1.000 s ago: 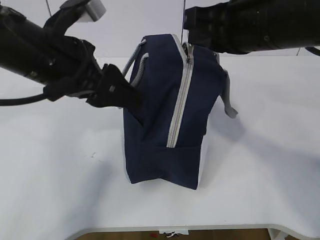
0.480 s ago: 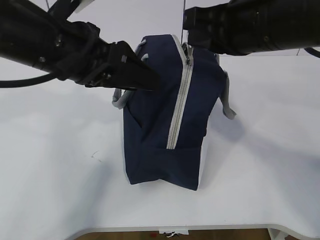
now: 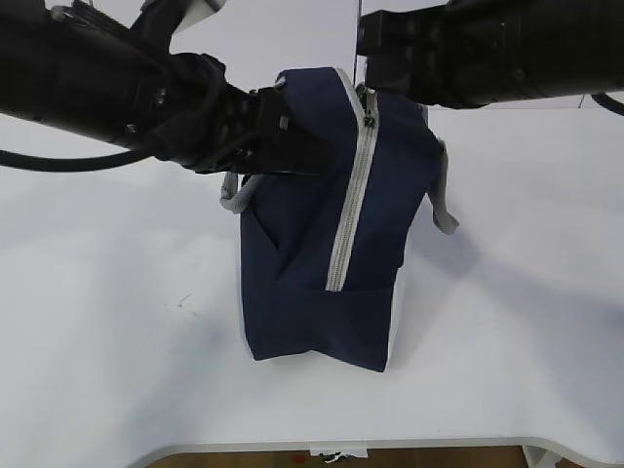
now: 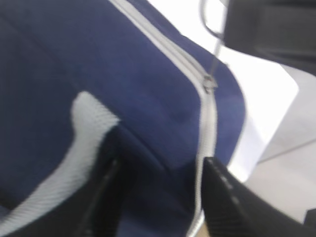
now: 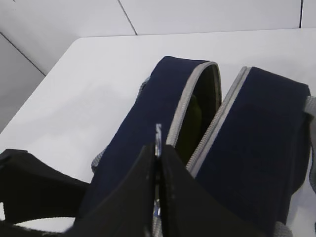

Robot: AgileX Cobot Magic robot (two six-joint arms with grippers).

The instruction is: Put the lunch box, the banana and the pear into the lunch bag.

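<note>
The navy lunch bag (image 3: 322,244) stands on end mid-table, its grey zipper (image 3: 349,214) facing me. My left gripper (image 3: 304,156) is open against the bag's upper left side. In the left wrist view its jaws (image 4: 158,197) straddle bag fabric (image 4: 123,74) beside the zipper. My right gripper (image 3: 375,60) is above the bag's top. In the right wrist view it (image 5: 158,148) is shut on the metal ring pull (image 5: 158,132). The bag (image 5: 261,128) gapes open at its far part, with something dull green (image 5: 195,118) inside. The lunch box, banana and pear cannot be made out.
Grey strap handles hang on the bag's left (image 3: 232,200) and right (image 3: 444,205). The white table (image 3: 107,322) has its front edge near the bottom of the exterior view. Both black arms reach the bag's upper part from either side.
My left gripper has risen from the bag's left flank and moved right to its upper part near the zipper. The left strap has dropped. The right gripper has held still.
</note>
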